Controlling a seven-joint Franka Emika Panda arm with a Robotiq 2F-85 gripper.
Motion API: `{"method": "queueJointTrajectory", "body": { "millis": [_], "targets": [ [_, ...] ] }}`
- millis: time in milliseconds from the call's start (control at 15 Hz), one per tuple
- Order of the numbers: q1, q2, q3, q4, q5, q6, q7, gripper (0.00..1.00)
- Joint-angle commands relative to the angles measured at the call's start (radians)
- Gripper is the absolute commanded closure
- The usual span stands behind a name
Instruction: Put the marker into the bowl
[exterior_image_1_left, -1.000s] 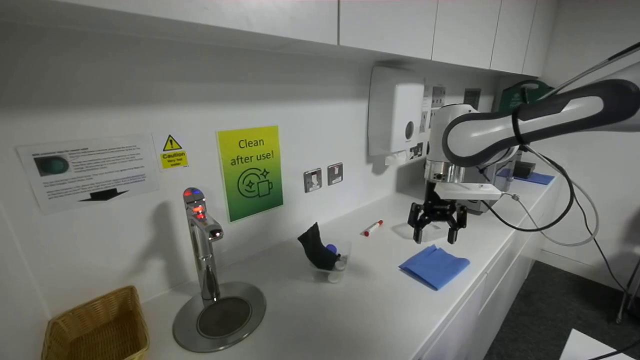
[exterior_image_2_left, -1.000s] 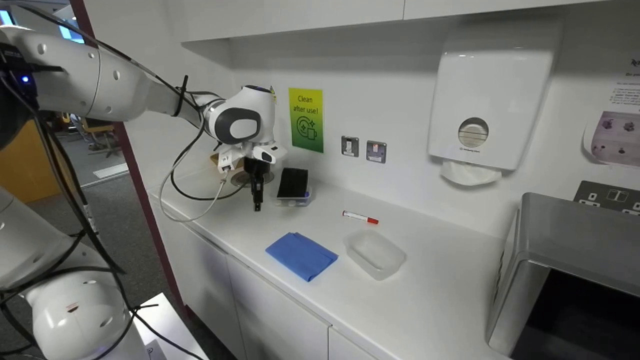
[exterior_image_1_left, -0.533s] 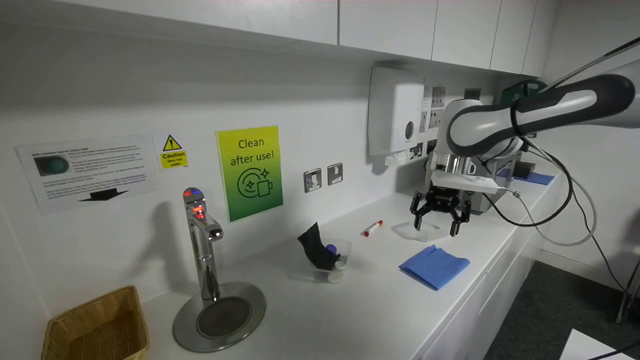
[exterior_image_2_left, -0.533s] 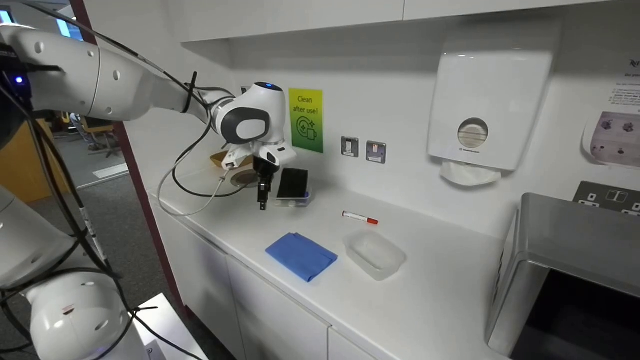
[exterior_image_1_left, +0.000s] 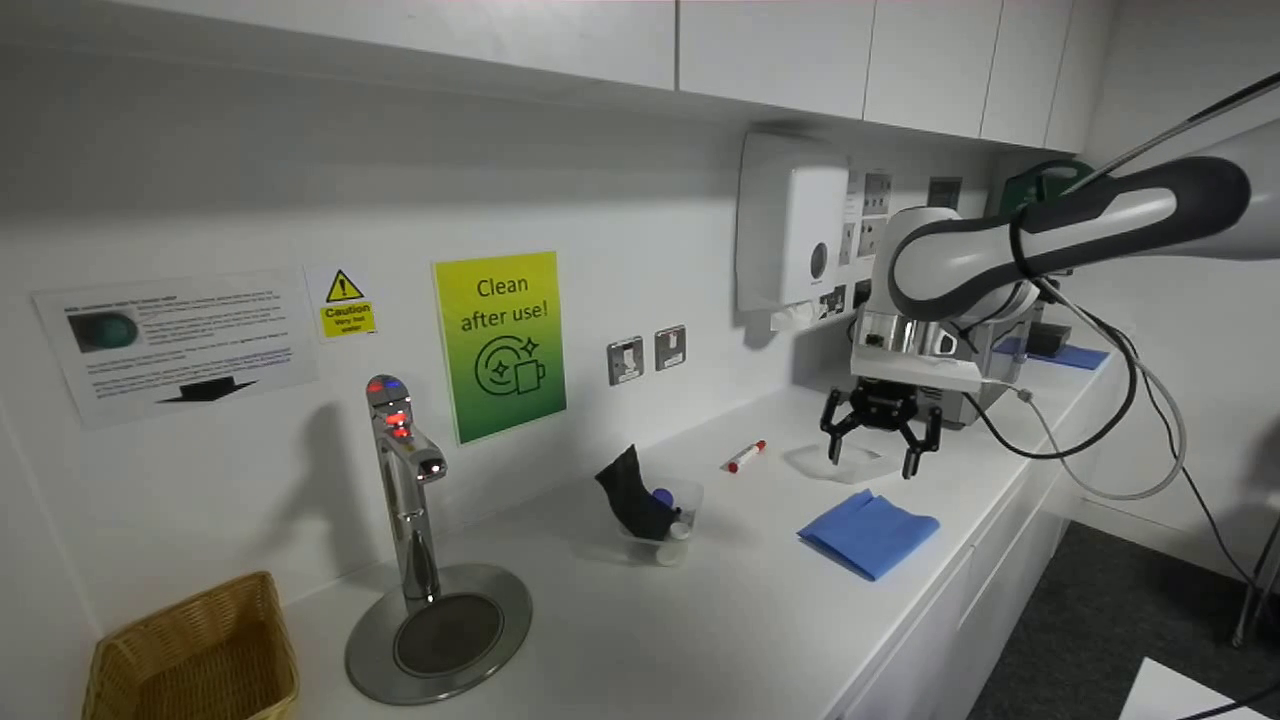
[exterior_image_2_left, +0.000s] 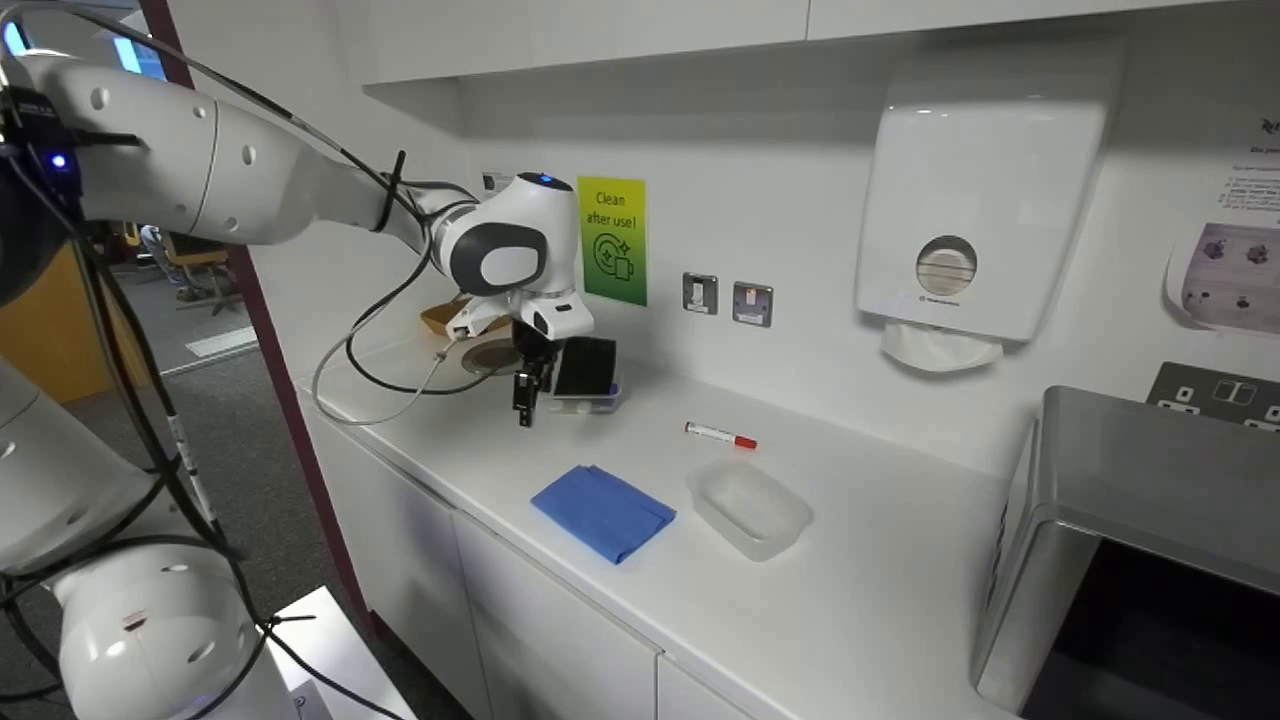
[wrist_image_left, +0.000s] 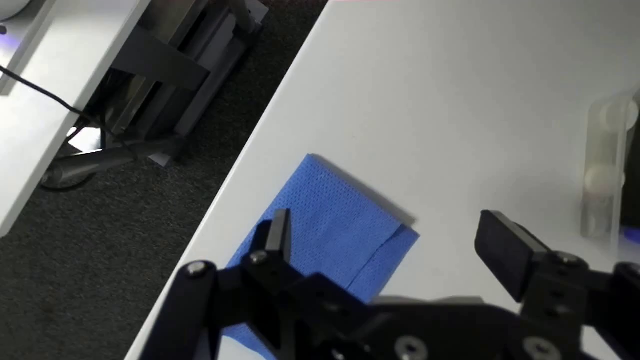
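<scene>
The marker (exterior_image_1_left: 746, 457) is a thin pen with a whitish body and red ends. It lies on the counter near the wall, also in an exterior view (exterior_image_2_left: 720, 435); the wrist view does not show it. The likely bowl is an empty translucent tub (exterior_image_2_left: 752, 512) beside the marker, faint behind the gripper in an exterior view (exterior_image_1_left: 842, 463) and out of the wrist view. My gripper (exterior_image_1_left: 872, 466) is open and empty, fingers apart, above the counter. In an exterior view the gripper (exterior_image_2_left: 524, 418) hangs left of marker and tub. In the wrist view (wrist_image_left: 384, 215), one finger overlaps the blue cloth.
The folded blue cloth (exterior_image_2_left: 603, 513) lies near the counter's front edge. A second clear tub (exterior_image_1_left: 692, 495) holds a black item and small things; its side shows in the wrist view (wrist_image_left: 600, 170). A tap (exterior_image_1_left: 405, 500), wicker basket (exterior_image_1_left: 190, 650) and grey appliance (exterior_image_2_left: 1150, 480) stand along the counter.
The arm has shifted slightly right in the exterior view where its base shows, and the gripper's tilt has changed a little. The gripper stays open. The marker, tubs and cloth have not moved.
</scene>
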Motion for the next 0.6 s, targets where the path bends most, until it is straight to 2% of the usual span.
{"method": "queueJointTrajectory", "body": {
  "millis": [0, 333, 533],
  "targets": [
    [-0.036, 0.083, -0.012, 0.043, -0.028, 0.07, 0.156, 0.0],
    [-0.061, 0.199, -0.054, 0.096, -0.082, 0.167, 0.385, 0.0],
    [-0.061, 0.278, -0.083, 0.161, -0.161, 0.202, 0.553, 0.0]
  ]
}}
